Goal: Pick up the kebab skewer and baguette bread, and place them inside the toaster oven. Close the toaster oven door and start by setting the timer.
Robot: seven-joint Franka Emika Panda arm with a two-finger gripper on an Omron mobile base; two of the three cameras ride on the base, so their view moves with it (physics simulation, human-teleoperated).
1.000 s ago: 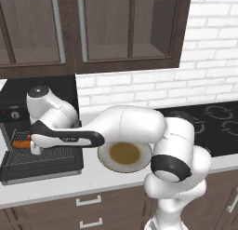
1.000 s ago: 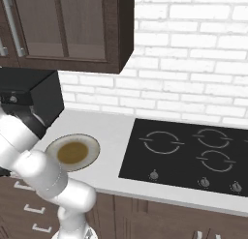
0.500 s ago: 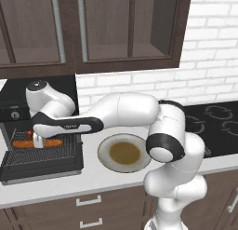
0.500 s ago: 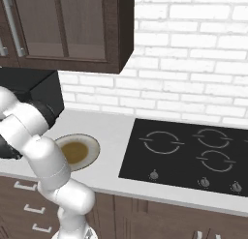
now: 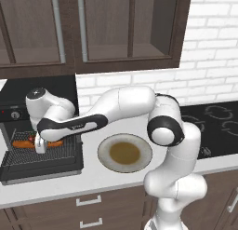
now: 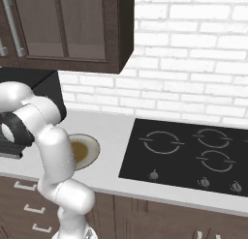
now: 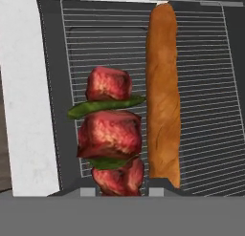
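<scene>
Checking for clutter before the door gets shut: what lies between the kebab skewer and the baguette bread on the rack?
Nothing but bare wire rack: in the hand view a narrow strip separates the kebab skewer from the baguette bread.

White worktop carries a black toaster oven at the left, a round plate beside it, and a black stovetop at the right. On the oven's wire rack, the baguette lies flat.
</scene>
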